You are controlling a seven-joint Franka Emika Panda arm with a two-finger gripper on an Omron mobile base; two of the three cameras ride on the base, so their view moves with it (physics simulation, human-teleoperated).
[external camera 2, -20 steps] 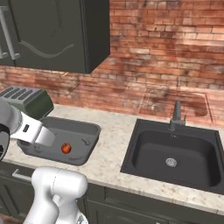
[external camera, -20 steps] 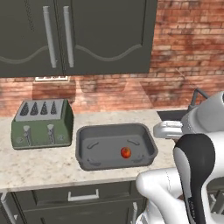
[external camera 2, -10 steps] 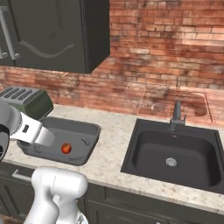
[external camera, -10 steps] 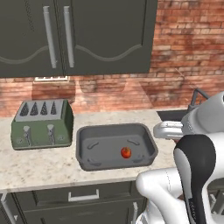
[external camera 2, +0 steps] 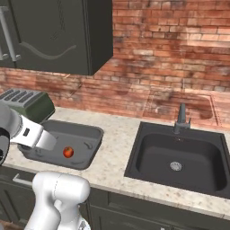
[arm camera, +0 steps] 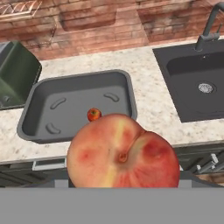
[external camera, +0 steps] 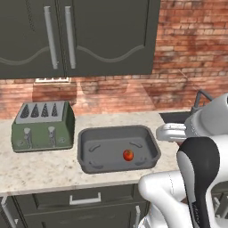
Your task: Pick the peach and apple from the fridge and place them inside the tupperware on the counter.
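Peach, large pink-yellow fruit (arm camera: 123, 152), lower centre of hand view, clamped in gripper. Small red apple (arm camera: 93, 114) already lay in wide dark grey rectangular tupperware (arm camera: 41, 101), mid-frame. Best carried over bare tray floor, lowered beside apple, then released.

White arm (external camera: 196, 178) rises at lower right of left base view, dark elbow joint bent, forearm (external camera: 176, 132) reaching left at counter height. In right base view the forearm (external camera 2: 31, 133) angles down to the right from the left edge. Gripper (arm camera: 122, 181) is closed on the peach (arm camera: 123, 152), which sits large in front of the hand camera; fingertips hidden behind the fruit. Hand held above the counter front edge, tilted downward.
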